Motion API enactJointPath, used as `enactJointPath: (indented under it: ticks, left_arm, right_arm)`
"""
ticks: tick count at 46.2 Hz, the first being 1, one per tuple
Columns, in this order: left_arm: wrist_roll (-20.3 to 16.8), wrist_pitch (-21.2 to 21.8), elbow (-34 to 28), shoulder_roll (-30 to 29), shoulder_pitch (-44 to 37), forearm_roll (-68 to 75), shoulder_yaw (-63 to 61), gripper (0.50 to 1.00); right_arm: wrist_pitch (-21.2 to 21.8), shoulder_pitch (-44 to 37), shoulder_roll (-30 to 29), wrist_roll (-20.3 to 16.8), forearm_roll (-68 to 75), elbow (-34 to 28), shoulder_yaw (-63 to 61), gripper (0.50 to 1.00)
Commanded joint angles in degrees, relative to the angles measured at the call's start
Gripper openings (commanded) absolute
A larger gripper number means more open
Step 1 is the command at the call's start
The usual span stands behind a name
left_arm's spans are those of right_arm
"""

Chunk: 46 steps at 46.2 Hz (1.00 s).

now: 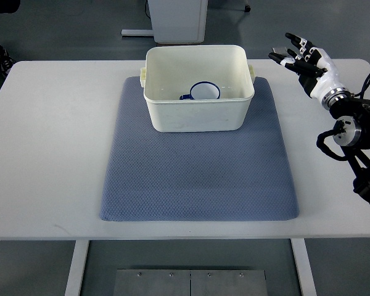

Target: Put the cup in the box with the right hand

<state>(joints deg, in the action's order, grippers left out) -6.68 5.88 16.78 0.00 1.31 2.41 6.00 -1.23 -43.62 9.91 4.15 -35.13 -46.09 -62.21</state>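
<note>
Right hand [302,58] — white-backed, with black fingers [282,60] — hovers over the far right part of the white rectangular table [49,154], its arm entering from the right edge. Fingers are spread apart and pointing toward the picture's upper left; nothing is held between them. Wrist and black forearm joints trail back toward the right edge, above the table's right margin.

White enamel cup with a dark blue rim and blue handle [200,92] lies inside the cream plastic rectangular box [197,117], on the box floor behind the near wall, handle pointing left. It seems tipped, its mouth facing the camera, though the exact tilt is hard to judge.

Box stands on the far half of the grey-blue textured cloth mat [197,179], which is spread across the middle of the table. Small side handles project from the box's left and right rims.

Hand sits to the right of the box, clear of its right handle — cup and hand are well apart, with the box wall between them.

Left arm not seen.
</note>
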Motion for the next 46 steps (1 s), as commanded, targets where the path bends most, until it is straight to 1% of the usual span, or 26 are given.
enactJointPath:
  ticks: [1, 3, 7, 12, 23, 30, 36, 46]
  left_arm:
    - [0.0, 0.0, 0.0, 0.0, 0.0, 0.0, 0.0, 1.000]
    - [0.0, 0.0, 0.0, 0.0, 0.0, 0.0, 0.0, 1.000]
    - [0.0, 0.0, 0.0, 0.0, 0.0, 0.1, 0.1, 1.000]
    - [0.0, 0.0, 0.0, 0.0, 0.0, 0.1, 0.1, 1.000]
    - [0.0, 0.0, 0.0, 0.0, 0.0, 0.0, 0.0, 1.000]
    - [0.0, 0.0, 0.0, 0.0, 0.0, 0.1, 0.0, 1.000]
    - [0.0, 0.0, 0.0, 0.0, 0.0, 0.0, 0.0, 1.000]
    - [0.0, 0.0, 0.0, 0.0, 0.0, 0.0, 0.0, 1.000]
  right_arm:
    - [-0.3, 0.6, -0.9, 0.3, 0.0, 1.2, -1.2, 0.998]
    - [-0.4, 0.8, -1.2, 0.3, 0.0, 1.3, -1.5, 0.998]
    - [-0.6, 2.5, -2.3, 2.0, 0.1, 1.4, -4.1, 1.000]
    - [-0.8, 2.9, -3.5, 3.2, 0.2, 1.5, -5.3, 1.000]
    - [-0.8, 4.0, -6.6, 3.5, 0.7, 3.5, -8.5, 1.000]
    - [-0.8, 4.3, -9.1, 5.3, 0.8, 4.5, -10.5, 1.000]
    - [-0.8, 5.1, -9.9, 6.7, 0.7, 4.5, -10.8, 1.000]
    - [-0.7, 5.1, -9.9, 6.9, 0.8, 4.4, -10.8, 1.000]
